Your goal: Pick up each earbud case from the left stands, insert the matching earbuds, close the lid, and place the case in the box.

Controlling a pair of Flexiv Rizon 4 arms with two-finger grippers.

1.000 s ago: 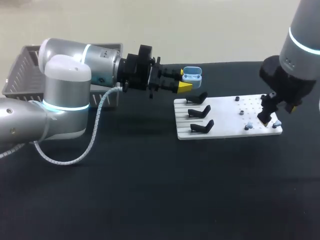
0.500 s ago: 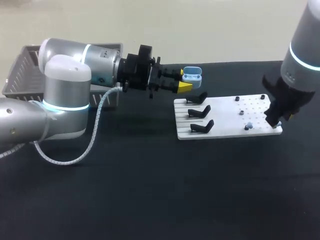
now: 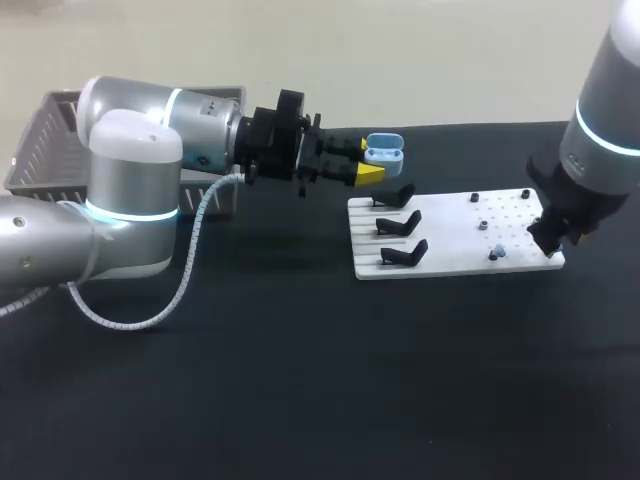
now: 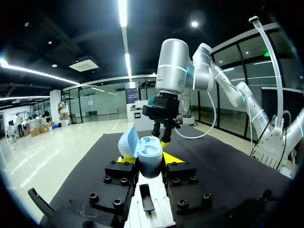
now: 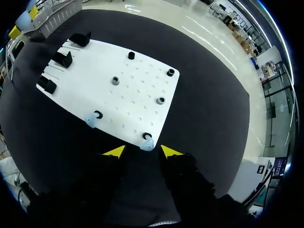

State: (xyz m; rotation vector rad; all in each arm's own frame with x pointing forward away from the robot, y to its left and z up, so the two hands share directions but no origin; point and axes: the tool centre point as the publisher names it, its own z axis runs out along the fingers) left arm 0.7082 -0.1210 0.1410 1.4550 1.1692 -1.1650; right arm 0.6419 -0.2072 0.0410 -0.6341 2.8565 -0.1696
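Left claw (image 4: pixel 151 160): clenched on a light blue plastic earbud case (image 4: pixel 146 153), lid open, held in the air over the black counter (image 3: pixel 300 380), near the far left corner of a white perforated board (image 3: pixel 455 258). The board carries three black angled stands (image 3: pixel 398 226) at its left end. Right claw (image 5: pixel 142 153): closing, fingers partly shut at the board's near right corner, with a small light blue earbud (image 5: pixel 147 143) just ahead between the tips. A second earbud (image 5: pixel 90 120) sits further along the same edge. Grey mesh basket (image 3: pixel 40 140): far left of the counter.

table (image 3: pixel 300 400): black | top: matte, plain | far edge: straight
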